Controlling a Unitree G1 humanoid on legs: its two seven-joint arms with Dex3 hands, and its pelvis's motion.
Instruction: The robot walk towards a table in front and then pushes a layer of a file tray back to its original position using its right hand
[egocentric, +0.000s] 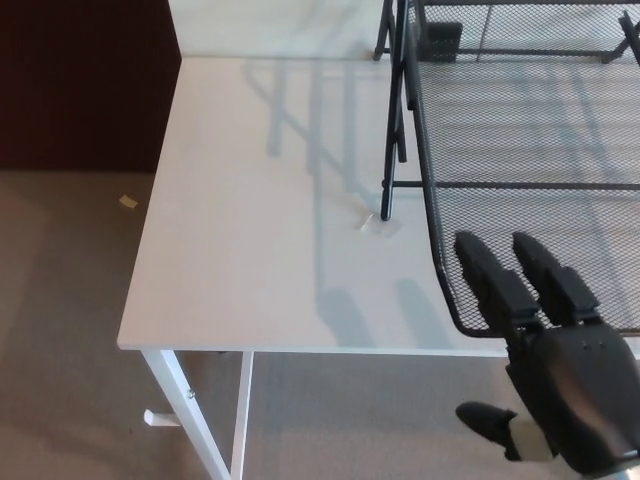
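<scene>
The right hand (545, 370) is open, its two fingers (490, 285) stretched over the near rim of the pulled-out tray layer (520, 150); this mesh layer overhangs the white table (260, 220) at near right.

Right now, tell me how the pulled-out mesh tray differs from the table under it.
The tray is black open wire mesh with a raised rim; the table is a solid, flat white slab. The tray's front edge juts toward the table's near edge, where the right hand lies over its rim, fingers extended; the table's left half lies bare apart from shadows. Both are rectangular and level.
</scene>
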